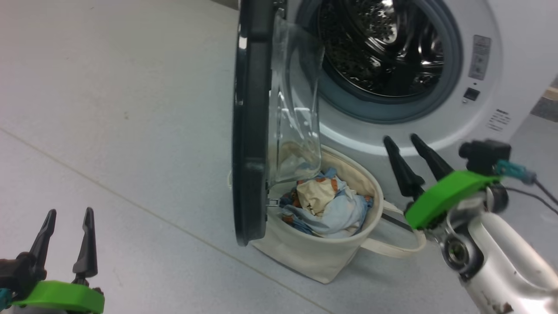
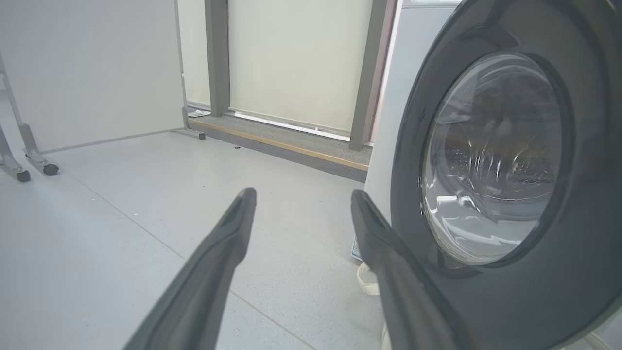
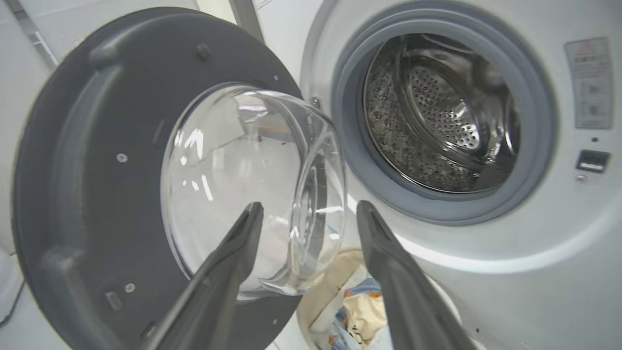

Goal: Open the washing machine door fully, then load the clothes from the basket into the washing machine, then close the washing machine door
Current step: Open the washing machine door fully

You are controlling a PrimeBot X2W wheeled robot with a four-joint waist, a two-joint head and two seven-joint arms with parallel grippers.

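One washing machine (image 1: 514, 26) is standing at the top right of the head view, its upper part and right side running out of frame; its one steel drum (image 1: 383, 43) is gaping dark, and what is lying inside is hard to make out. The single washing machine door (image 1: 248, 131) is hanging open, showing edge-on with its top cut off, and its clear dome is reaching over the left side of the basket. One basket (image 1: 314, 257) is sitting on the floor (image 1: 109, 109) right below the drum opening. One handle loop (image 1: 392, 248) is trailing to the right, while its left rim is hiding behind the door. The clothes (image 1: 331, 205) are lying in it as one crumpled heap of light blue and cream, too tangled to count. Two claws are showing. The right claw (image 1: 400, 137) is hovering just right of the basket, spread wide and gripping nothing, apart from the clothes. The left claw (image 1: 70, 210) is waiting well left of the door, equally wide and empty.
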